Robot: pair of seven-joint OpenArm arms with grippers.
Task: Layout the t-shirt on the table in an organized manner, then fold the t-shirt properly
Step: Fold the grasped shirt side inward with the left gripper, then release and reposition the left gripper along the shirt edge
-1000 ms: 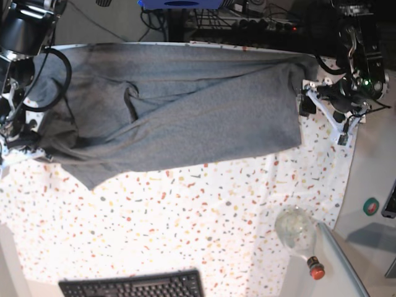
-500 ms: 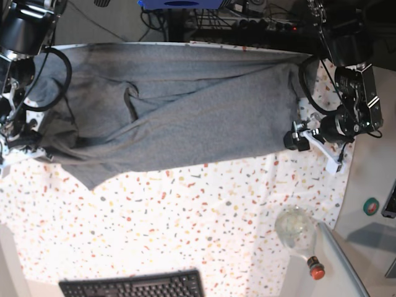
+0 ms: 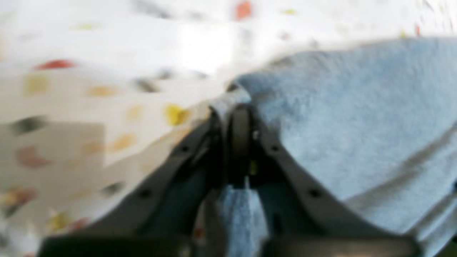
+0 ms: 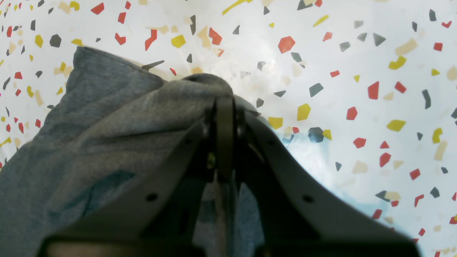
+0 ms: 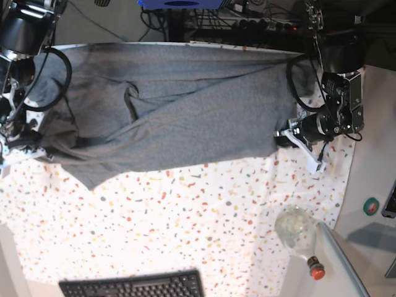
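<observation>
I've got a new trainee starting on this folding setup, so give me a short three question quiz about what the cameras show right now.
1. True or false: the right claw is shut on the grey t-shirt.
2. Multiple choice: what lies at the near edge of the speckled table in the base view? A) a black keyboard B) a pair of scissors C) a red mug
3. Fill in: the left claw grips the t-shirt at its ____.

Key:
1. True; the jaws are pinched together with fabric bunched around them.
2. A.
3. Edge; the cloth ends right at the claw, with bare table beyond it.
</observation>
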